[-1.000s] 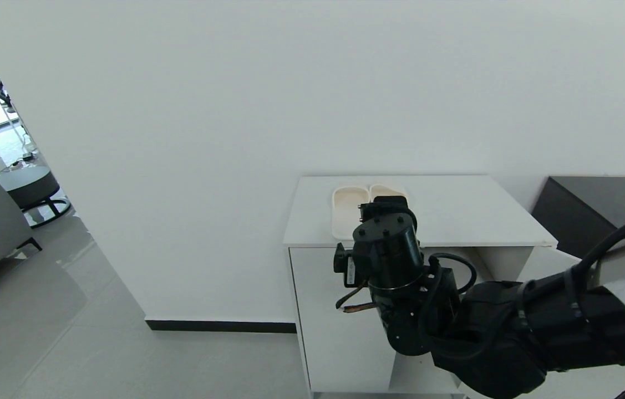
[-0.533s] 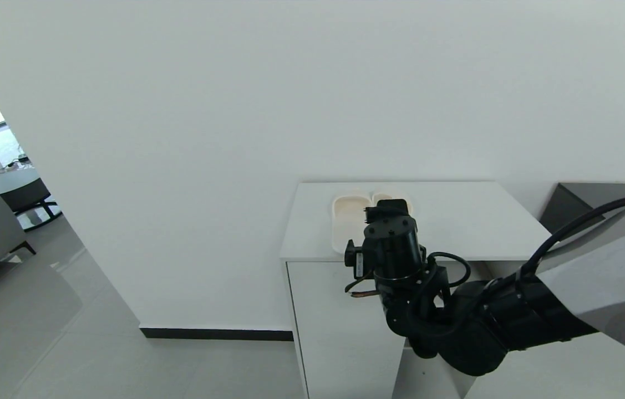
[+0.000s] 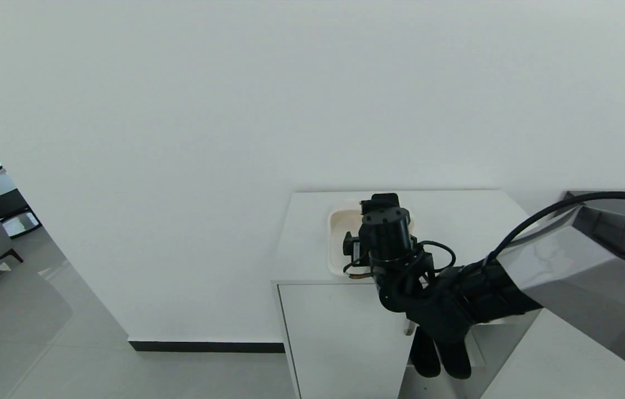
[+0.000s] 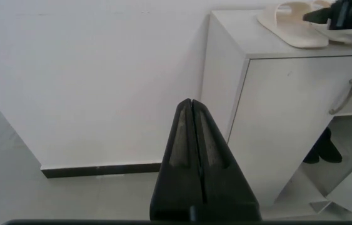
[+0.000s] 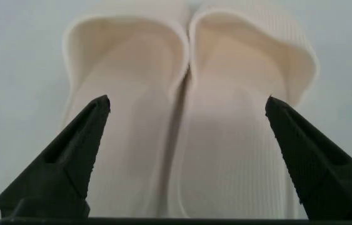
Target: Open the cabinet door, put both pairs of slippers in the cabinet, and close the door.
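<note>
1. We see the white cabinet against the white wall, on the right side of the scene, standing on a pale tiled floor.
2. The cream slippers lie side by side on the cabinet's top, towards its left half, touching each other along their inner edges.
3. The right claw hangs just above the cream slippers with its two fingers spread wide apart, one over each slipper. Neither finger touches them.
4. The right arm comes in from the lower right of the head view, and its wrist covers the right slipper of the pair.
5. The left claw has its fingers pressed together with nothing between them. It sits low, left of the cabinet and well apart from it, facing the wall and the cabinet's left side.
6. The left door of the cabinet is closed, with a slim handle at its right edge.
7. To the right of that door the cabinet front is open, and shelves show inside.
8. The dark slippers are inside the cabinet, low down behind the open part.
9. A black skirting strip runs along the foot of the wall, left of the cabinet.
</note>
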